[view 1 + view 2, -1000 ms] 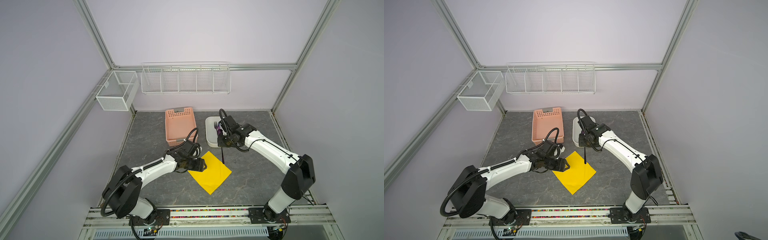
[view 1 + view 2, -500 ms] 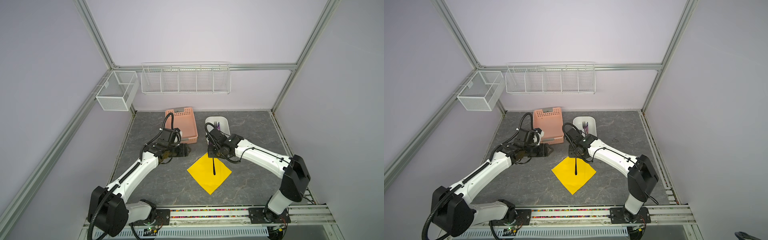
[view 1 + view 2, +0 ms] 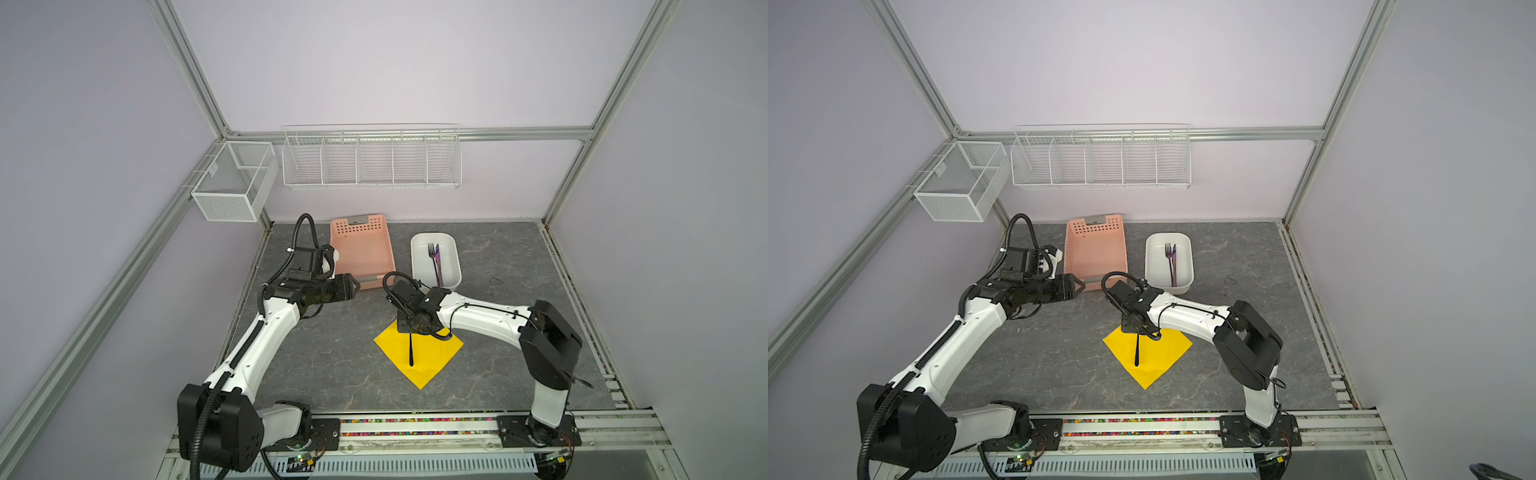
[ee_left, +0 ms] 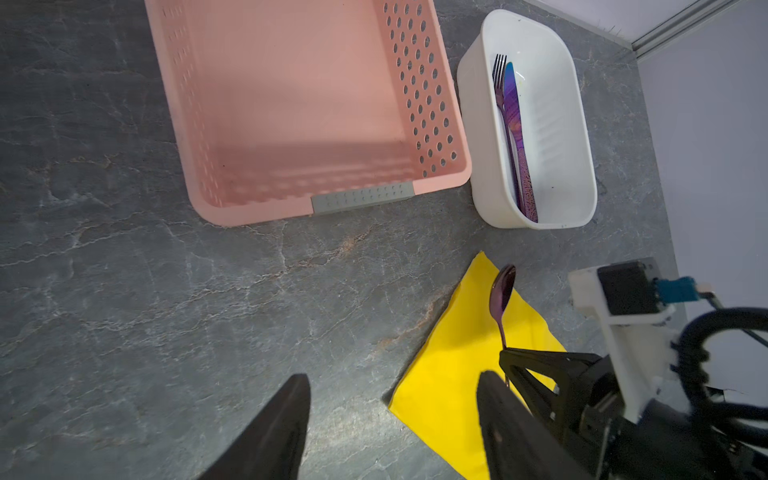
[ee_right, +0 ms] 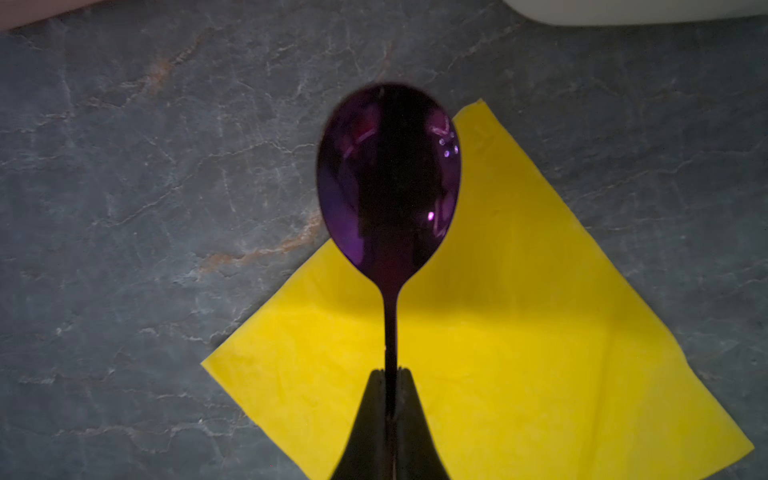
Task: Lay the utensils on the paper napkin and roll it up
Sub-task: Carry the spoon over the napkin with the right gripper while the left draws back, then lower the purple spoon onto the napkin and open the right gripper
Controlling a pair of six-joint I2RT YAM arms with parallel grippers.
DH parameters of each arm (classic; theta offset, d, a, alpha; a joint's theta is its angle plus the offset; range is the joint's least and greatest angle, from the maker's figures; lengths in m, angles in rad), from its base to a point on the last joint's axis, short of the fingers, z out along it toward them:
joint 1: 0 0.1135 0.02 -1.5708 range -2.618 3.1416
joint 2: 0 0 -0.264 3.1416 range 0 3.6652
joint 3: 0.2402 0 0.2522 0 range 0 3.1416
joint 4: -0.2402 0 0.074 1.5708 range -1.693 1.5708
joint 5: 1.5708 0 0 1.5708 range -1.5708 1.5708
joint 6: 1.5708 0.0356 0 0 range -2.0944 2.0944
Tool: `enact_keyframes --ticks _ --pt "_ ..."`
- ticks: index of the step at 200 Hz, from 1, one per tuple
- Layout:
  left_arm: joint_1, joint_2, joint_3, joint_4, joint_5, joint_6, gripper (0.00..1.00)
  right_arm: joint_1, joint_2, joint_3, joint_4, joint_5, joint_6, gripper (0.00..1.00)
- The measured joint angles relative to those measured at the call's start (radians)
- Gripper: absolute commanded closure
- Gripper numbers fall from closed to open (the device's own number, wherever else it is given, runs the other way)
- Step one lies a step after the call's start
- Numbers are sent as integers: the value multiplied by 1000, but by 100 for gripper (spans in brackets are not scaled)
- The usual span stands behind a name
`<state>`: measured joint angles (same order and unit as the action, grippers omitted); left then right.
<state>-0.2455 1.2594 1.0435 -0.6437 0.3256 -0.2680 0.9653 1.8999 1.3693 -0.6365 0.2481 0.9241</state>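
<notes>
The yellow paper napkin [image 3: 432, 361] [image 3: 1158, 357] lies flat on the grey table like a diamond. My right gripper [image 5: 390, 372] [image 3: 409, 330] is shut on the thin handle of the purple spoon [image 5: 388, 174] [image 4: 503, 286]. The spoon's dark handle [image 3: 411, 351] [image 3: 1137, 351] reaches over the napkin's middle and its bowl is near the napkin's far corner. Whether the spoon touches the paper I cannot tell. The fork [image 4: 498, 75] and knife [image 4: 515, 124] lie together in the white tub [image 3: 457, 266] [image 3: 1191, 266]. My left gripper [image 4: 392, 378] [image 3: 353, 284] is open and empty, by the pink basket's near end.
The pink perforated basket [image 3: 361, 249] [image 4: 307, 104] stands left of the white tub at the back of the table. A wire rack [image 3: 370, 158] hangs on the back wall and a mesh box [image 3: 232, 187] on the left wall. Frame posts edge the table.
My left gripper drew back from the napkin's left corner to the pink basket. My right gripper carried the spoon from beside the white tub to over the napkin.
</notes>
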Motion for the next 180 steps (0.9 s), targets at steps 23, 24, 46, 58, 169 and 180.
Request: enact_keyframes --ticks 23,24,46,58,169,180 --pt "8 -15 -3 11 11 0 35 -2 42 7 10 2 -1 93" --pt "8 -16 -4 12 11 0 35 -2 43 7 10 2 -1 93" --pt "10 -35 -19 26 15 0 35 -3 64 11 12 0 -2 93" --pt "10 -39 -24 28 16 0 35 -4 72 11 19 -2 -4 93" --pt "16 -39 -37 33 39 0 35 -13 82 13 36 -10 -8 93" --pt "16 -39 -38 33 39 0 35 -13 82 13 37 -10 -8 93"
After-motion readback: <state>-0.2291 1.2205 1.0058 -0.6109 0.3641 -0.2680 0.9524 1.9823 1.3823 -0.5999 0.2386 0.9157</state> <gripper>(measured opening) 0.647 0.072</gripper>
